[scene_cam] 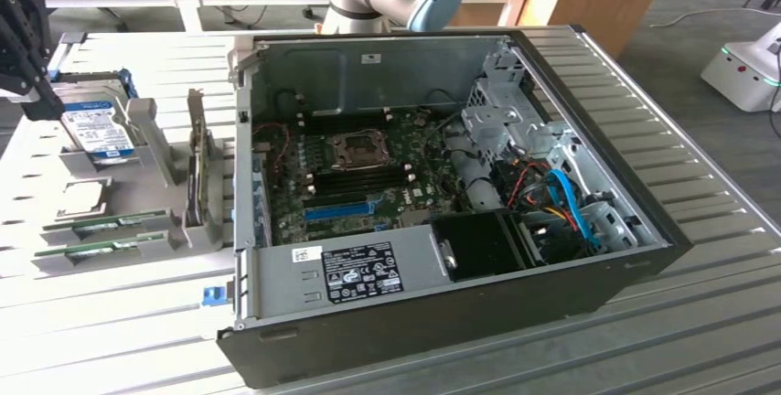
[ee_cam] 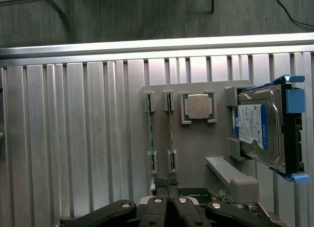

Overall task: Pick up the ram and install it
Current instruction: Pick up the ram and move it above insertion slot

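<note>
- Currently the claw (ee_cam: pixel 167 186) is held with its fingers pressed together and nothing between them, above the edge of the grey holder plate (ee_cam: pixel 196 148) that lies on the slatted metal desk (ee_cam: pixel 73 138).
- Two ram sticks are stood on edge in the plate's clip pairs, side by side. One ram stick (ee_cam: pixel 150 133) is set at the plate's outer edge, and the second ram stick (ee_cam: pixel 170 131) is just beside the processor (ee_cam: pixel 197 107). Neither is touched, and which one is aimed at cannot be told.
- The sticks are set close together, so a finger lowered between them could be blocked or could knock the neighbour.
- With the claw closed as it is, a descent would likely land on a board's top edge rather than around it.
- A pull that is not straight could bind a stick in its clips. A board this thin could also swivel in the grip and meet the motherboard (scene_cam: pixel 366 176) askew.
- Also held by the plate are the processor, in a square recess, and a hard drive (ee_cam: pixel 257 128) in a blue-ended carrier, propped tilted in a bracket.
- The motherboard, coloured cables (scene_cam: pixel 555 189) and a black fan housing (scene_cam: pixel 488 244) are held in the open computer case (scene_cam: pixel 427 322). Its walls could be struck on entry.
</note>
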### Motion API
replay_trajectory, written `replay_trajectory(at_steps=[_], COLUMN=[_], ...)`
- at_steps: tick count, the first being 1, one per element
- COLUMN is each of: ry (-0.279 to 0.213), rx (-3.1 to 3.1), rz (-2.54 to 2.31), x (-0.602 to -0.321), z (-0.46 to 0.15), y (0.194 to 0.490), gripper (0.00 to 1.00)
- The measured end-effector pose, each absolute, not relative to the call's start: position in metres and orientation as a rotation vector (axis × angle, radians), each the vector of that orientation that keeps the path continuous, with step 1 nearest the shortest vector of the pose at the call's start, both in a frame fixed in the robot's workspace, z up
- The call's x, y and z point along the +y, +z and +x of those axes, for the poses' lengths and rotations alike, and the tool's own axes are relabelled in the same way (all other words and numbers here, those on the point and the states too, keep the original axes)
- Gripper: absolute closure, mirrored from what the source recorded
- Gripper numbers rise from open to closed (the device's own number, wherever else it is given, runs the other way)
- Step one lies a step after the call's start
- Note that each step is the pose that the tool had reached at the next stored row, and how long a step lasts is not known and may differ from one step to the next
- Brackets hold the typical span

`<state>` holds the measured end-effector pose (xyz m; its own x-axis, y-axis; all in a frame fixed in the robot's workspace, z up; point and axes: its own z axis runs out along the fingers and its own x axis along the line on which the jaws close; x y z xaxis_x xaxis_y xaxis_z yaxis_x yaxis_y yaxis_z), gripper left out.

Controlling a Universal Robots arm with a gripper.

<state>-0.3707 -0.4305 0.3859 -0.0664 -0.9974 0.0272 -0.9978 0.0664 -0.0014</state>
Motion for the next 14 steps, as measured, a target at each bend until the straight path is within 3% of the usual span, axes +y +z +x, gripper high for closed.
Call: replay_trajectory(at_steps=[14], ry=[0.031], rx=[-2.281], rz=[2.132], x=[-0.4291], z=[-0.3708], y=[0.3779], gripper=[0.89])
